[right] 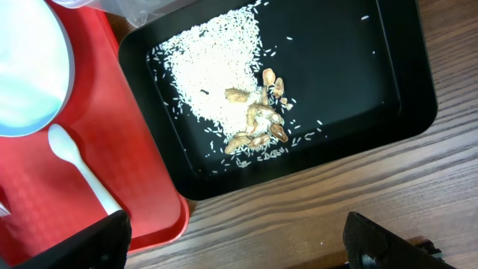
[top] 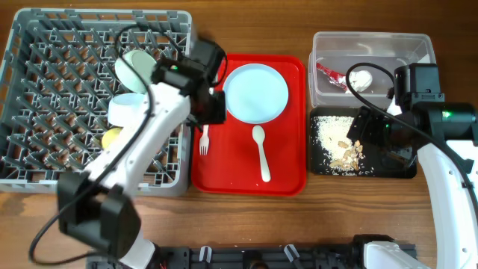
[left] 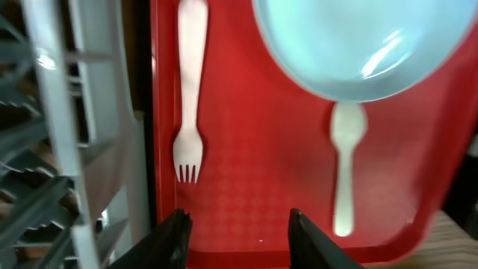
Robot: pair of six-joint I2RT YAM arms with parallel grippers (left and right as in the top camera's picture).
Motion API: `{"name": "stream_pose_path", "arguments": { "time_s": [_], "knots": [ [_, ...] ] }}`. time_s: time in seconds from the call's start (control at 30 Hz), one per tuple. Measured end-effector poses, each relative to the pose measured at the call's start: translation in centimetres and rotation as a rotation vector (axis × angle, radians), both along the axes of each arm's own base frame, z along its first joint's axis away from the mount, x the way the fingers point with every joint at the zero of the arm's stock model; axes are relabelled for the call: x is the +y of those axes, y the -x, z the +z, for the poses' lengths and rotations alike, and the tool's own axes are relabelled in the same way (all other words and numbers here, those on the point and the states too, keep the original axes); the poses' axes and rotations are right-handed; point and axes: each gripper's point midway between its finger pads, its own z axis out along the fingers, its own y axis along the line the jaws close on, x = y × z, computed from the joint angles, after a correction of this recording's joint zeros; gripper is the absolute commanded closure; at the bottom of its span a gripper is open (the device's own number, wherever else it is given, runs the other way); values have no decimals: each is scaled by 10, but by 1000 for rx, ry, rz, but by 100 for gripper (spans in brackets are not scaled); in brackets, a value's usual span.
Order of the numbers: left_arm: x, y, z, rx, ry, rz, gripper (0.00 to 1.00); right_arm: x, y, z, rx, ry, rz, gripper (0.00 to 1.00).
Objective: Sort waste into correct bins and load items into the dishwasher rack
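Observation:
The grey dishwasher rack [top: 45, 90] at the left holds two pale green bowls [top: 133, 66] [top: 125, 110] and a yellow cup [top: 112, 137]. The pale blue plate [top: 256, 91], white fork [top: 204, 140] and spoon [top: 261, 153] lie on the red tray [top: 287, 175]. My left gripper [top: 211, 107] is open and empty above the tray's left edge, with the fork [left: 188, 90] just ahead of its fingers [left: 243, 239]. The clear tub [top: 403, 45] holds the red wrapper [top: 328, 73] and tissue ball [top: 362, 77]. The black tray [top: 399, 170] holds rice crumbs [right: 213, 71]. My right gripper [right: 235, 246] is wide open and empty over it.
The plate [left: 366, 45] and spoon [left: 347, 164] show in the left wrist view, with the rack wall [left: 60, 134] at the left. Some brown nut-like bits [right: 258, 123] lie among the crumbs. Bare wooden table [right: 336, 202] lies in front of the black tray.

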Motion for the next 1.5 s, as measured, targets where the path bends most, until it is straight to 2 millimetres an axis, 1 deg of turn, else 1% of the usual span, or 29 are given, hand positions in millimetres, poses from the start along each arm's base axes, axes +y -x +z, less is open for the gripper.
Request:
{"name": "stream_pose_path", "arguments": {
  "time_s": [0.07, 0.27, 0.47, 0.53, 0.63, 0.8, 0.93, 0.97, 1.03, 1.33, 1.5],
  "knots": [
    [2, 4, -21, 58, -26, 10, 54, 0, 0, 0, 0, 0, 0, 9],
    [6, 13, -63, 174, -79, 37, 52, 0, 0, 0, 0, 0, 0, 9],
    [7, 16, -83, 229, -104, 97, 51, 0, 0, 0, 0, 0, 0, 9],
    [8, 16, -87, 239, -110, 108, 51, 0, 0, 0, 0, 0, 0, 9],
    [10, 19, -92, 245, -121, 119, 47, 0, 0, 0, 0, 0, 0, 9],
    [16, 24, -106, 243, -139, 121, 42, 0, 0, 0, 0, 0, 0, 9],
    [15, 26, -118, 230, -134, 117, 42, 0, 0, 0, 0, 0, 0, 9],
    [15, 26, -119, 230, -132, 117, 42, 0, 0, 0, 0, 0, 0, 9],
    [14, 26, -120, 228, -130, 116, 44, 0, 0, 0, 2, 0, 0, 9],
    [12, 20, -122, 202, -119, 117, 46, 0, 1, 0, 4, 0, 0, 9],
    [12, 20, -122, 202, -119, 117, 47, 0, 1, 0, 4, 0, 0, 9]
  ]
}}
